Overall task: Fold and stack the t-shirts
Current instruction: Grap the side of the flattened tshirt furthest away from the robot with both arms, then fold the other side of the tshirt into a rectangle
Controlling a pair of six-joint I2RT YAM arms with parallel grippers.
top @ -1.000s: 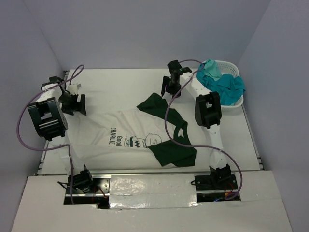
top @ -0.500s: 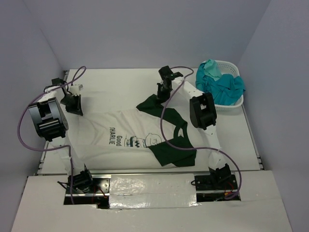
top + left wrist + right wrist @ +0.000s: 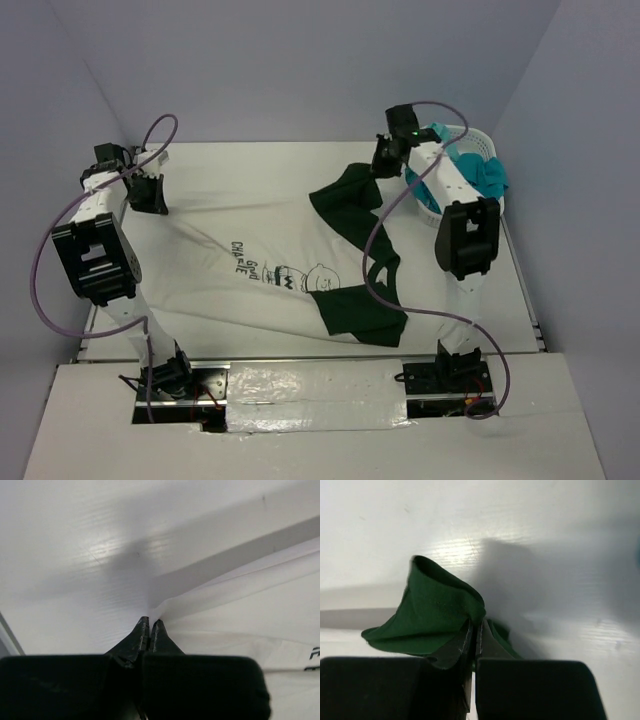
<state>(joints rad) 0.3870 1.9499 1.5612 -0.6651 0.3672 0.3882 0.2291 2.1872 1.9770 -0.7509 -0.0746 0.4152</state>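
Change: in the last half second both arms swing apart. The left gripper goes toward the far left of the table, and the right gripper goes toward the basket.
Effect: the white t-shirt is now drawn out between them, and its dark print sits slanted instead of square.
Left hand: the fingers are pressed together on a corner of white cloth, which fans away from the tips in the wrist view.
Right hand: it pinches a fold of the dark green cloth, which puckers up around the closed fingers.
Green cloth: it is a sleeve of the white shirt, not a separate tee.
Where the shirt is: it lies mid-table, its near side resting flat and its far corners held by us.
Meaning: we judge this to be spreading before the first fold. No fold shows yet, and we see no stack.
Basket: it stands at the far right corner, just beside the right arm.
Contents: teal cloth is heaped inside and reaches the rim. The arm hides much of it, so we cannot count the shirts.
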